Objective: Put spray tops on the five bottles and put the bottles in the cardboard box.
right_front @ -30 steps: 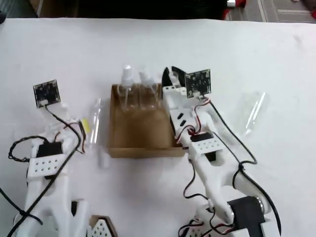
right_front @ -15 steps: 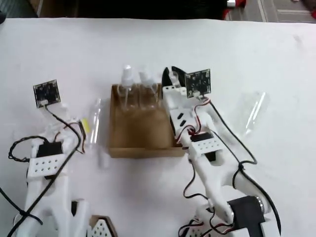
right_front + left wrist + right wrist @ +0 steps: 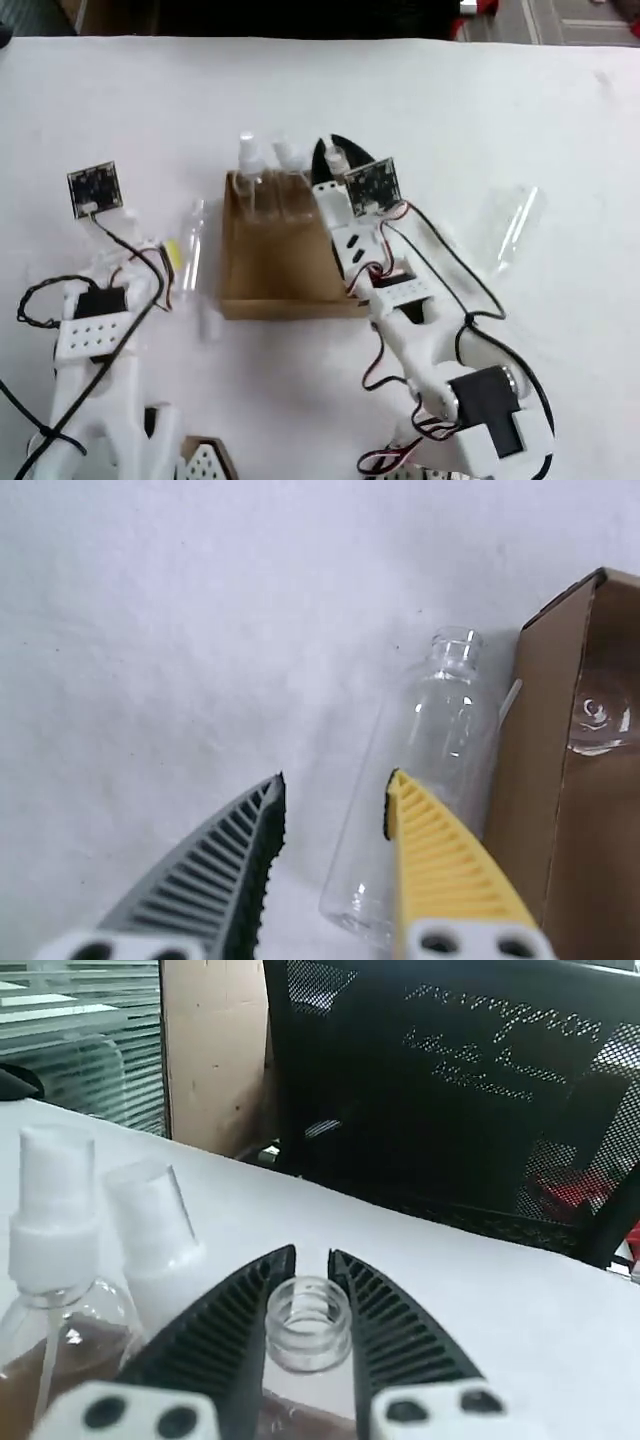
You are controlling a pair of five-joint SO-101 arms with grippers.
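A big white worktop (image 3: 520, 110) has a brown cardboard box (image 3: 280, 290) in the middle. The right hand (image 3: 310, 1256) is at the far right corner of the box. It is squeezed tight on the neck of a clear bottle with no top (image 3: 308, 1332). Next to it, at the far end of the box, stand a tall capped bottle (image 3: 55, 1230) and a second capped bottle (image 3: 150, 1222). The left hand (image 3: 335, 792) is partly open, right by a bare bottle (image 3: 440, 750) lying just left of the box. Another bottle (image 3: 512, 228) lies well off to the right.

Clear glossy plastic bottle (image 3: 308, 1338), matt brown cardboard box (image 3: 280, 270), matt white table (image 3: 520, 110)
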